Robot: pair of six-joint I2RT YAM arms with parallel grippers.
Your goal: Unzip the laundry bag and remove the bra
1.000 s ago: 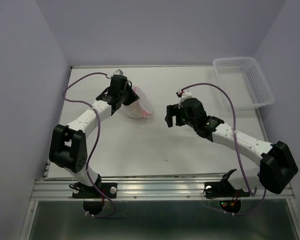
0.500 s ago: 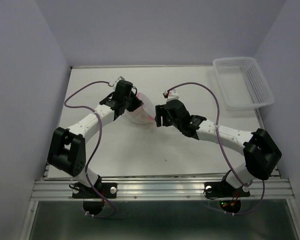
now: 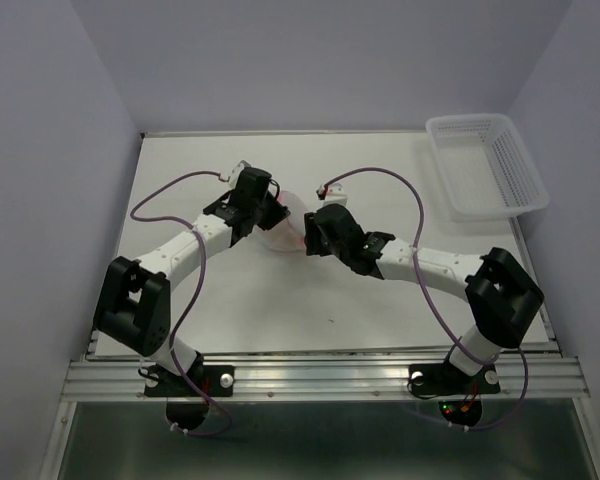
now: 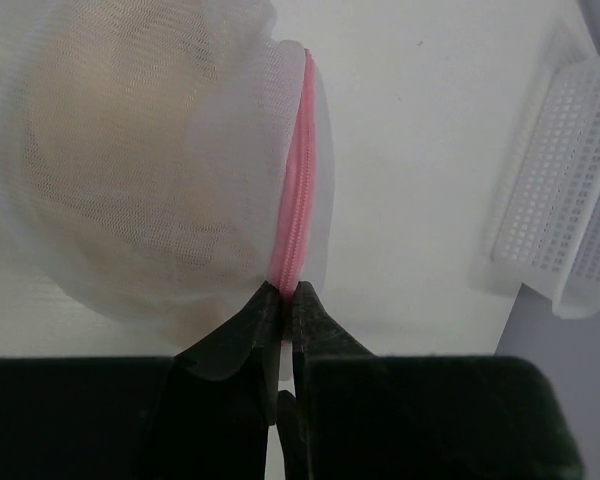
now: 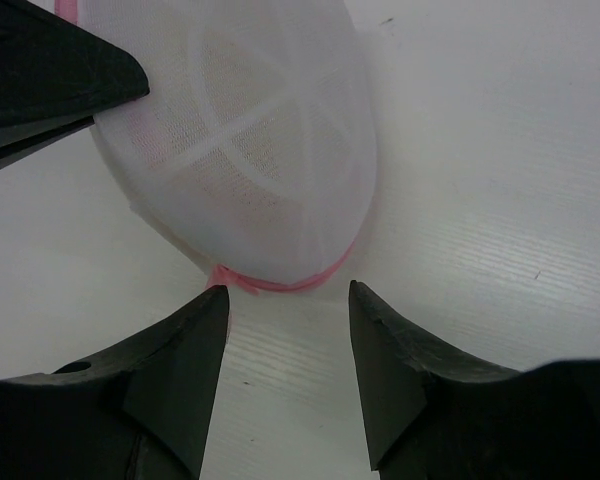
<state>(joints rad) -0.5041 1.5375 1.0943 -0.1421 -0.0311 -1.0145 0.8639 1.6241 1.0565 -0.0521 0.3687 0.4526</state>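
Observation:
The laundry bag (image 3: 288,222) is a white mesh dome with pink zipper edging and lies at mid-table between the two grippers. In the left wrist view the bag (image 4: 140,180) shows the tan bra (image 4: 110,130) inside through the mesh. My left gripper (image 4: 283,295) is shut on the bag's pink zipper edging (image 4: 295,200); it also shows in the top view (image 3: 272,212). My right gripper (image 5: 288,292) is open, its fingertips just short of the bag (image 5: 240,150) and either side of its pink edge (image 5: 280,283). It also shows in the top view (image 3: 305,238).
A white plastic lattice basket (image 3: 485,165) stands at the back right corner and shows in the left wrist view (image 4: 570,200). My left gripper's finger (image 5: 40,70) reaches into the right wrist view at top left. Purple cables loop above both arms.
My right arm has swung left across the table until its open jaws reach the bag. My left gripper has shifted slightly right and nearer, holding the bag.

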